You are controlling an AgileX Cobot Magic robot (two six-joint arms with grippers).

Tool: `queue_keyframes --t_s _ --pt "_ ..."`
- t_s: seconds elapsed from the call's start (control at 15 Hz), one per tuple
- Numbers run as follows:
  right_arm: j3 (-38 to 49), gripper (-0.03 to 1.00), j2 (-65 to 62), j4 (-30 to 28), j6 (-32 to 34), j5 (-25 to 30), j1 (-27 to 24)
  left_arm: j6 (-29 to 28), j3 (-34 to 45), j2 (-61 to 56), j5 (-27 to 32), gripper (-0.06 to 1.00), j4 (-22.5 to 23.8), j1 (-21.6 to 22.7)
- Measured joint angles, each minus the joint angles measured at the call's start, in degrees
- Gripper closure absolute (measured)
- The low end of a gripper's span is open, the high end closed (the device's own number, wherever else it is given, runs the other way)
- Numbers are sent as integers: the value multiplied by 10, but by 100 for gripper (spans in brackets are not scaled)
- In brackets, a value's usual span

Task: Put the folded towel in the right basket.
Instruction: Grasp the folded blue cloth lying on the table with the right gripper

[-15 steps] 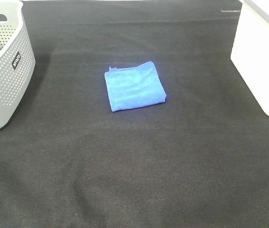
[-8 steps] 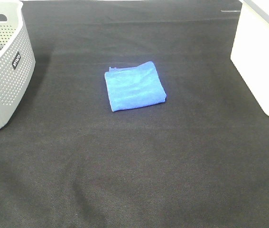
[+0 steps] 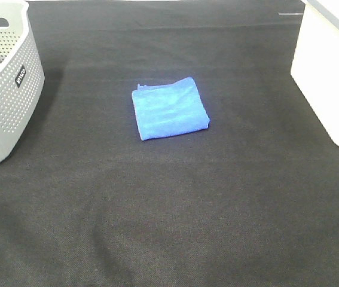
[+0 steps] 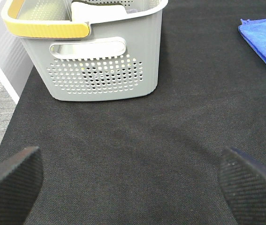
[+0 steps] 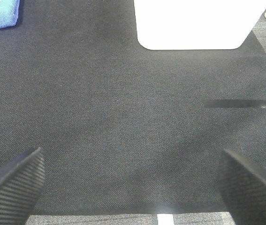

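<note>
**Folded towel not yet gripped: what could spoil the pick**

Lies flat near the middle of the black bench, well apart from the white right basket and from the grey perforated basket on the opposite side. Shows only as a blue corner in each wrist view.

Nothing held anywhere. Left fingers spread wide and empty, over bare bench in front of the grey basket. Right fingers likewise wide and empty, over bare bench short of the white one. Neither visible from the high camera.

Likely trouble, judged from this layout:

- Pinching only the top layer, so that the fold falls open on the lift and hangs long.
- Closing too low and catching the bench cloth along with the towel, puckering it.
- Nudging the towel sideways on approach instead of straddling an edge, since soft cloth slides and bunches.
- Carrying too low toward the white wall, so that a hanging corner snags or drapes over the rim. Opening not visible here, so clearance hard to judge.
- Heading for the grey basket by mistake.
</note>
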State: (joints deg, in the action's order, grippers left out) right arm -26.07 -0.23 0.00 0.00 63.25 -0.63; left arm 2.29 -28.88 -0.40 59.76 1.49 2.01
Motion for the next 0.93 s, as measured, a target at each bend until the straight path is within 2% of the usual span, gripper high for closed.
queue_keyframes --t_s 0.93 --pt "0 1 0 -13 -15 0 0 1 0 0 0 1 1 0"
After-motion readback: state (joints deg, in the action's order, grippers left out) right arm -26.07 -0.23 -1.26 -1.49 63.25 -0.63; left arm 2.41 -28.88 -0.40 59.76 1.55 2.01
